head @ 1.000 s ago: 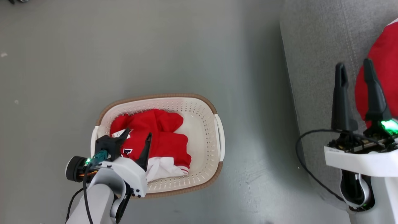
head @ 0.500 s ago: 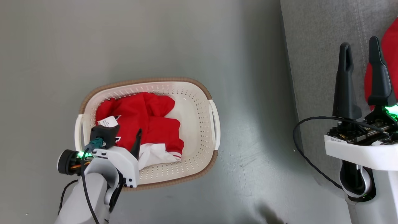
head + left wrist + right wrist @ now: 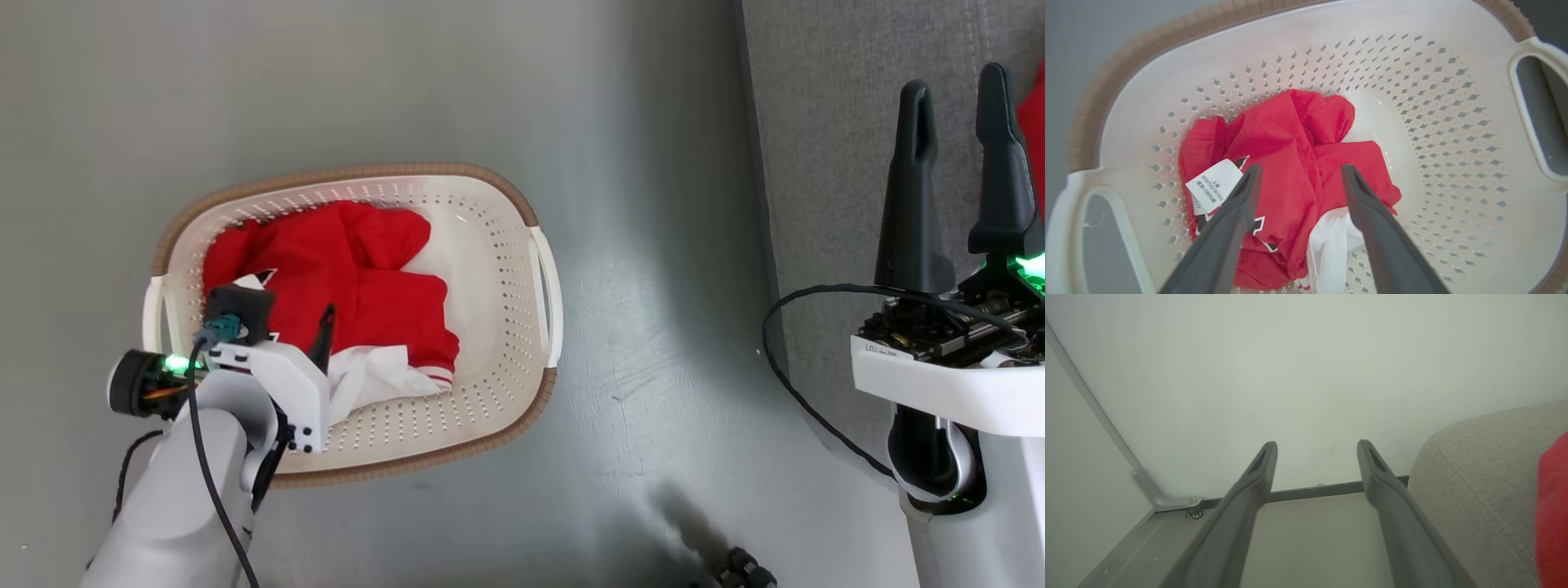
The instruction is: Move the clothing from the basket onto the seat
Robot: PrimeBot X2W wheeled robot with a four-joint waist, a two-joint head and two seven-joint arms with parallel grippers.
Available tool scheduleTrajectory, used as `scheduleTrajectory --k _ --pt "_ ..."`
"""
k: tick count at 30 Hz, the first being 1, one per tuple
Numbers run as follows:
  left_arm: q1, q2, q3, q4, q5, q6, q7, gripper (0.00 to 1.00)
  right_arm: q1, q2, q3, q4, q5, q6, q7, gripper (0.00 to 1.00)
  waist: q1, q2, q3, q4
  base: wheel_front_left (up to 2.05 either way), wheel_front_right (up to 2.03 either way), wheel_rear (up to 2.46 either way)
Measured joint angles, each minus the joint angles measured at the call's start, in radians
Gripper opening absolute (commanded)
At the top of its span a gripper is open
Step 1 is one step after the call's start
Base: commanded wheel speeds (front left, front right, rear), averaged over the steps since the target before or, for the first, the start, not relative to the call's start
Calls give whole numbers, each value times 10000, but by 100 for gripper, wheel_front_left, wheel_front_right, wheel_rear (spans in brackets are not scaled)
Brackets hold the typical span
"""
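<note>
One red garment [image 3: 1553,514] lies on the grey seat [image 3: 816,163] at right; more red jerseys [image 3: 351,269] lie in the basket [image 3: 506,359]. Our left gripper [image 3: 1301,169] hangs spread above them, our right gripper [image 3: 955,82] spread, empty.

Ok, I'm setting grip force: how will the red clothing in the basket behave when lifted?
Likely floppy: the clothing lies crumpled in folds, so it should drape from the left claw. Probably light: thin-looking fabric. Red and white parts overlap, so one pinch may lift several.
</note>
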Motion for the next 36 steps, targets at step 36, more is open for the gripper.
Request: scheduleTrajectory --k 36 --pt "-2082 800 -2063 1900 2656 671 1041 100 -1452 278 577 -136 364 0 -6 100 0 0 1852 -1075 0 0 0"
